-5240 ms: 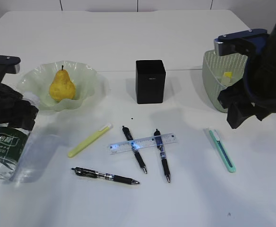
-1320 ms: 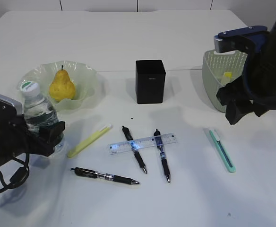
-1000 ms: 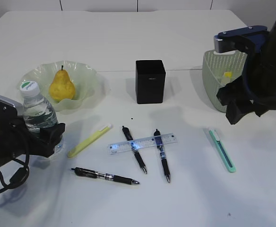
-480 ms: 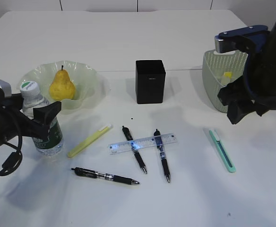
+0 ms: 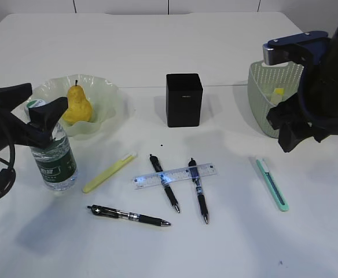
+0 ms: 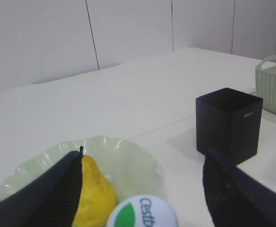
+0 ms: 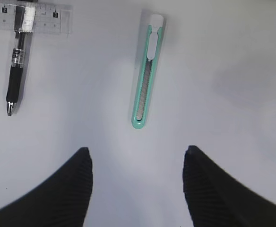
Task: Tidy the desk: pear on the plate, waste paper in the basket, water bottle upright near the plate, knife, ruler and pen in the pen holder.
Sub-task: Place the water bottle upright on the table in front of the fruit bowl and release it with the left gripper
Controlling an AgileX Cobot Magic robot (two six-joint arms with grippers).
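Over the last few secs the water bottle (image 5: 52, 152) went from lying tipped in the left gripper (image 5: 41, 121) to standing upright on the desk (image 5: 157, 52), just in front of the plate (image 5: 108, 98) w/ the pear (image 5: 76, 105) in it. The left gripper's jaws are now spread apart, level w/ the cap; they look clear of it, so the bottle reads as released. Judging by that, the bottle step and the pear step look done.

The right gripper (image 5: 290, 130) hangs just in front of the basket (image 5: 261, 87), jaws apart and empty, same spot as a sec ago. A yellow scrap of waste paper (image 5: 279, 91) shows inside the basket.

Still loose, all in front of the pen holder (image 5: 184, 99): the ruler (image 5: 175, 175) lying across two pens (image 5: 164, 182), a third black pen (image 5: 128, 215) nearer the camera, a yellow stick (image 5: 109, 172) to the holder's front-left. The green knife (image 5: 272, 183) lies front-right of it, below the right gripper. Likely that's the bulk of what's left.

Left wrist view adds: bottle cap (image 6: 142, 215) centred low between the open fingers (image 6: 57, 194), w/ a gap both sides, pear (image 6: 94, 194) just behind it on the plate (image 6: 128, 156), pen holder (image 6: 228, 124) and basket (image 6: 274, 82) farther off.

Right wrist view adds: knife (image 7: 147, 71) straight ahead between the spread fingertips (image 7: 57, 194), blade slider visible, ruler (image 7: 29, 19) end and one pen (image 7: 17, 71) off to its left.
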